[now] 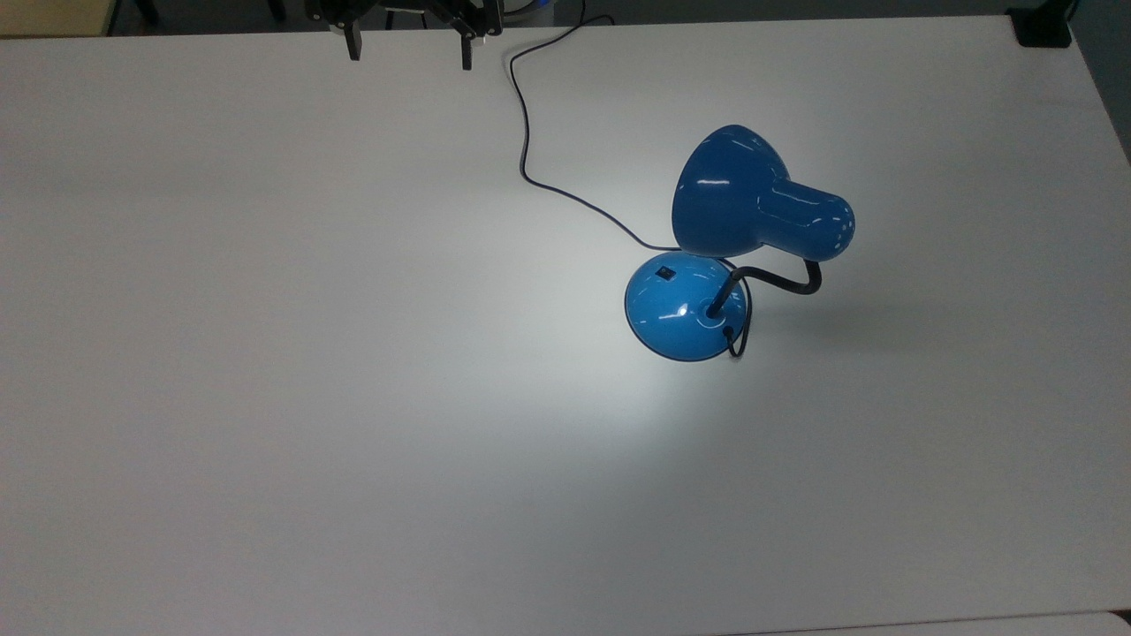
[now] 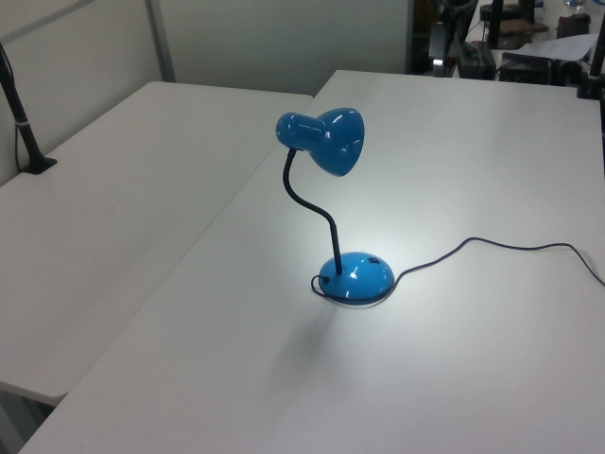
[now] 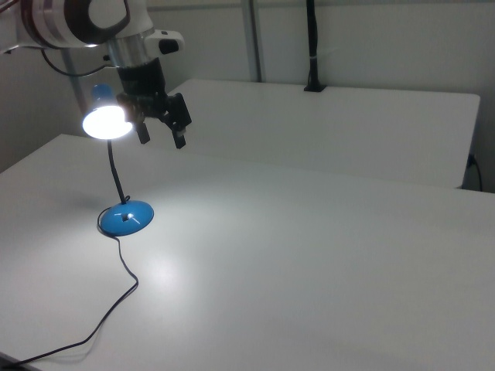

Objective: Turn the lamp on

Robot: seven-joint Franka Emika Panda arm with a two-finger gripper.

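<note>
Jaws spread, empty, well apart from lit lamp point(image 1: 760, 208).

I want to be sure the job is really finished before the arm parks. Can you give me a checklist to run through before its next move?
1. Lamp lit: ok. The shade glows in the right view and a bright pool lies on the table.
2. Lamp upright, base flat on the table: ok.
3. Gripper away from the lamp: ok. In the top view it is at the table's far edge.
4. Gripper holding nothing: ok. Fingers apart, nothing between them.
5. Cord away from the gripper: cannot tell. In the top view it passes close to the right of the fingers.
6. Switch position: cannot tell.
</note>
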